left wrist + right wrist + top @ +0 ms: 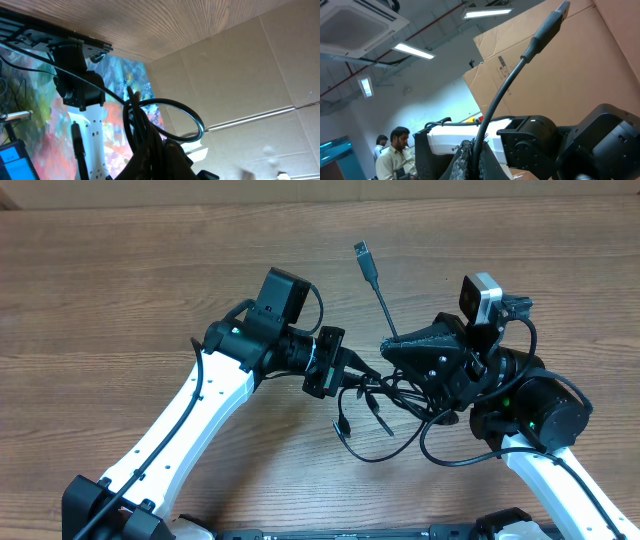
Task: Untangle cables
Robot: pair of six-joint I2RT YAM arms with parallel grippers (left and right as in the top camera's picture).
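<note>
The black cables [375, 395] lie tangled and lifted between the two grippers over the wooden table [120, 290]. My left gripper [345, 375] is shut on a bundle of the cords; in the left wrist view the bundle [142, 132] runs up from the jaws [157, 162] and one cord loops to the right [192, 117]. My right gripper [392, 345] is shut on one cable [495, 107] between its jaws [479, 160]. That cable rises stiffly to a USB-like plug [552, 20], which also shows in the overhead view [366, 258]. Loose cord loops hang below [385, 450].
The two arms face each other closely near the table's middle. The right arm's wrist [540, 415] sits just right of the tangle. Cardboard sheets [570, 80] stand beyond the table. A person [395, 152] sits in the background of the right wrist view.
</note>
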